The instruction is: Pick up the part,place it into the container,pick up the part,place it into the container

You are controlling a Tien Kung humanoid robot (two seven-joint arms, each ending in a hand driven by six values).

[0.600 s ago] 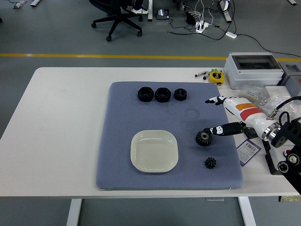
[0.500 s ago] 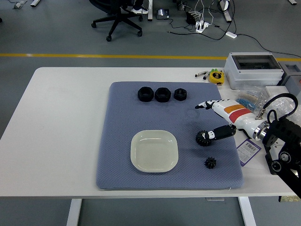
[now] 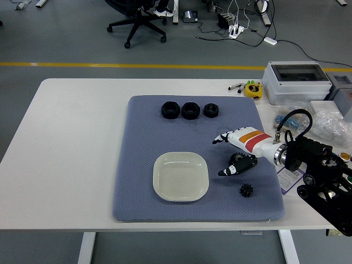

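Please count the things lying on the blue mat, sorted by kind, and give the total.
Nuts: 3
Gears: 2
Dish: 1
Total: 6

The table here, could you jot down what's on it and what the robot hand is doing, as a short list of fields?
Surface: white table with a blue-grey mat
Container: cream square dish, nothing in it
Right hand: over the larger black gear, fingers spread above it, thumb below; grasp not clear
Left hand: not in view
Other parts: smaller black gear near the mat's front; three black nuts in a row at the back
Off the mat: grey box, yellow tape measure
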